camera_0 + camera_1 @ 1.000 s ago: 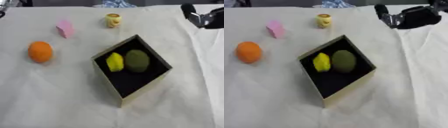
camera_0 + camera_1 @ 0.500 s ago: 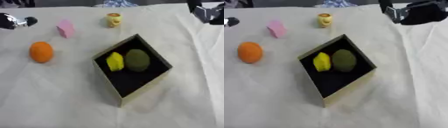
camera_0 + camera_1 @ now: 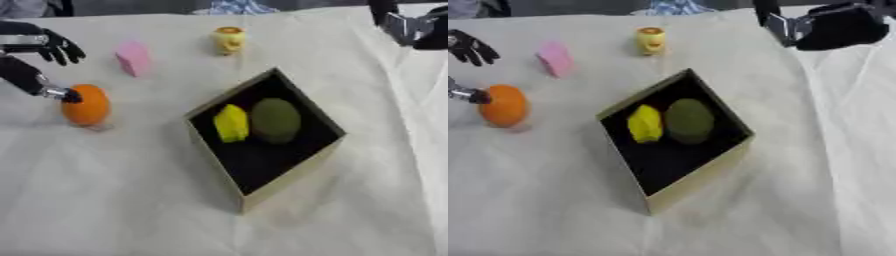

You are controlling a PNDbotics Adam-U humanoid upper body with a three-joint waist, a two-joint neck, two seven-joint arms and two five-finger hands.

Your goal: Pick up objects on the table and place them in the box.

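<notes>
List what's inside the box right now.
Inside the box: a yellow lemon-like fruit and a dull green rounded fruit, side by side at the far end. The near wall hides part of the floor.

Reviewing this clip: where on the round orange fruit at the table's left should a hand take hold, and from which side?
Probably across the widest middle of the round orange fruit, coming from above-left, where the left hand hovers open. The fruit is a smooth ball with no handle, standing free on the white cloth, so fingers can close round both sides.

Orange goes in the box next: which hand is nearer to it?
Left. The left hand is right beside the orange, its thumb tip at the fruit's left side. The right hand is up at the far right corner, well away.
</notes>
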